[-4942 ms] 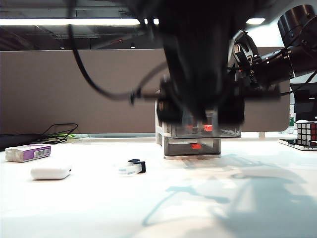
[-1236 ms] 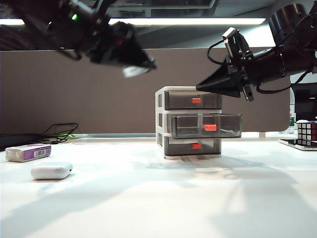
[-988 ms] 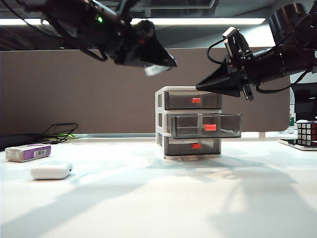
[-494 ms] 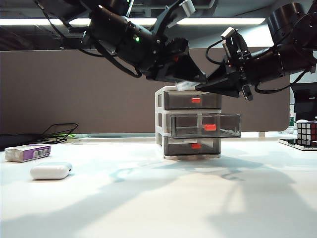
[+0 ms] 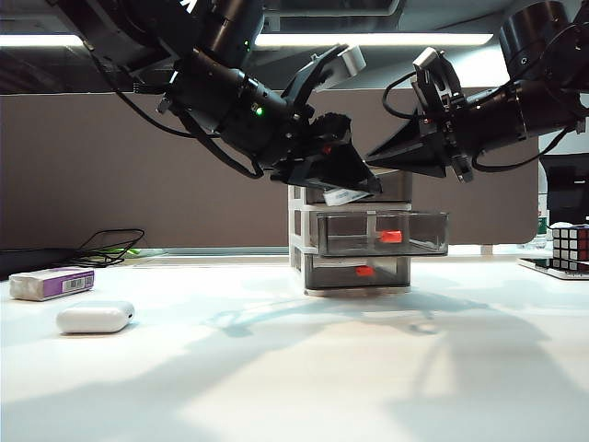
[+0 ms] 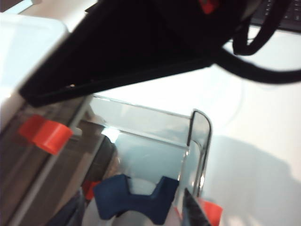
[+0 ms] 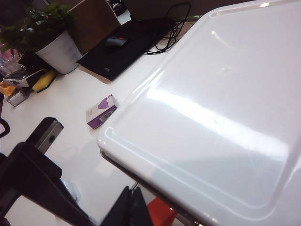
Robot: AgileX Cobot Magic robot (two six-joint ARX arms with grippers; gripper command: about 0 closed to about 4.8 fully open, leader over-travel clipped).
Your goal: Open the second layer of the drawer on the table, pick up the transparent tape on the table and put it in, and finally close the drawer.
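On the far left of the table (image 5: 276, 387) lie a purple-labelled white box (image 5: 51, 283) and, just in front of it, a white rounded case (image 5: 95, 317), both well apart from the drawer (image 5: 354, 230), with a black cable (image 5: 110, 247) looped behind them. The left arm reaches in from the upper left, and the left gripper (image 5: 354, 189) hangs in front of the organiser's top tier, directly above the second layer (image 5: 382, 233), which stands pulled out toward the right with its red-orange handle (image 5: 392, 237) showing. Its jaws are partly closed around the transparent tape (image 5: 345, 195); in the left wrist view the tape (image 6: 134, 200), with its dark cutter piece, sits between the fingers over the open, smoky translucent compartment (image 6: 155, 141). The bottom tier is pushed in. The right gripper (image 5: 375, 159) hovers above the top right of the organiser, its fingers drawn together to a narrow point and gripping nothing; the right wrist view looks down on the organiser's white lid (image 7: 211, 108). A Rubik's cube (image 5: 571, 247) sits at the far right edge.
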